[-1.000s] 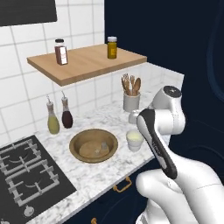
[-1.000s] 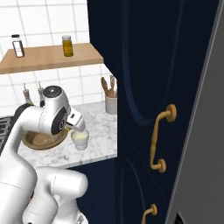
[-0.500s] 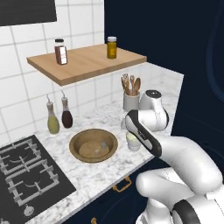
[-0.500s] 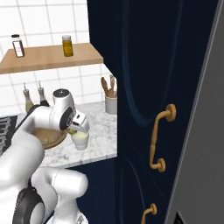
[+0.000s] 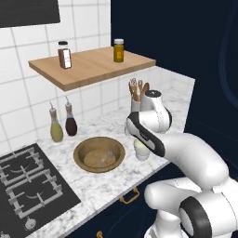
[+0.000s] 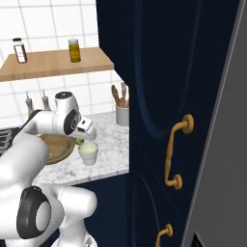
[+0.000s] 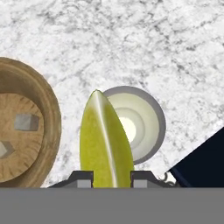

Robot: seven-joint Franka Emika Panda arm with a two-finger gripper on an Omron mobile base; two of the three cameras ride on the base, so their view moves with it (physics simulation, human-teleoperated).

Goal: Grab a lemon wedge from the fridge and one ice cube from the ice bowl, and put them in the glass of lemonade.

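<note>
Gripper (image 7: pixel 106 177) is pinching the lemon wedge (image 7: pixel 105 140) between its fingertips, wedge sticking out lengthwise ahead of the hand. It hangs above the glass of lemonade (image 7: pixel 135 124), overlapping the rim's near-left side in the hand view, so it looks lined up for the drop but maybe not quite centred; I'd nudge toward the middle before letting go. Glass (image 6: pixel 89 153) sits on the marble counter (image 5: pixel 116 181) just beside the ice bowl (image 5: pixel 99 154), with pale liquid inside and no wedge yet. Bowl (image 7: pixel 26 127) holds at least two ice cubes (image 7: pixel 26 123); that pick isn't done. Utensil pot (image 6: pixel 122 114) stands behind by the wall, clear of the arm.
</note>
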